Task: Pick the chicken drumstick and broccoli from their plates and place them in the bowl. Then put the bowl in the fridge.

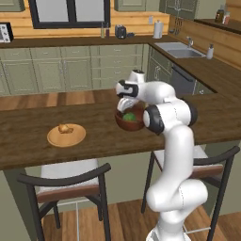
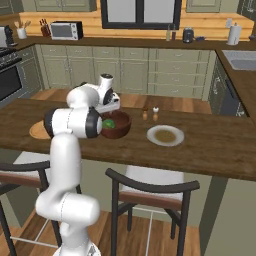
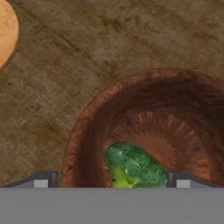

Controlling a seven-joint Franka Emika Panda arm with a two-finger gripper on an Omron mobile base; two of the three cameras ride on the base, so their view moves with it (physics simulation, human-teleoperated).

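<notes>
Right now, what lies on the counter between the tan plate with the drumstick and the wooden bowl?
Nothing: in the left base view only bare dark counter separates the tan plate from the bowl.

No readable text, labels, brands or numbers anywhere (far-counter appliances and bottles are too small and blurred to show markings).

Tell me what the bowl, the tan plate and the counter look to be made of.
Bowl: dark reddish-brown wood, it seems, with streaky grain on the inner wall and a dull sheen. Tan plate: pale wood by its colour, smooth and matte; grain too faint to confirm. Counter: dark brown wood planks, with long grain lines and a flat finish. All rendered, so judged by look alone.
</notes>
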